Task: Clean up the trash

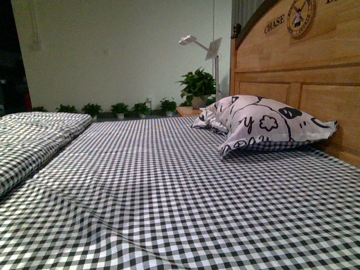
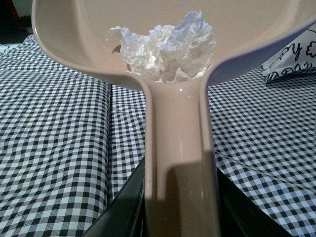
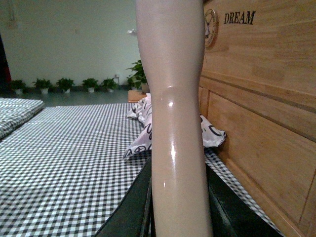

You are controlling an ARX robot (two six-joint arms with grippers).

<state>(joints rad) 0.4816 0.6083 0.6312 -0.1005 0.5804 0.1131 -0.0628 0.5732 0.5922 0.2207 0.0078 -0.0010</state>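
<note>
Trash (image 2: 165, 47), a crumpled wad of white tissue, sits in the beige dustpan (image 2: 69, 34) in your left wrist view, resting at the back of the pan where the bowl narrows into the handle. Judging by that, the pan is tipped back toward the handle so the wad cannot roll out. The left gripper (image 2: 180, 207) shows only as dark jaws either side of the handle base, apparently clamped on it; the fingertips are cut off by the frame edge, and the pan's front lip is out of shot. Below lies the checked bedsheet (image 2: 54, 148).

Your right wrist view is filled by a smooth beige handle (image 3: 177, 123) rising out of frame, so what tool it belongs to cannot be told. The right gripper (image 3: 175, 210) flanks it with dark jaws, seemingly closed on it, though contact points are hidden. Behind stand the patterned pillow (image 3: 143, 133) and wooden headboard (image 3: 261, 113).

Your front view shows neither arm nor the wad: only the sheet, pillow, headboard, a white lamp (image 1: 205, 48) and potted plants (image 1: 197, 84). No bin is visible anywhere, so where the trash goes next is unclear.
</note>
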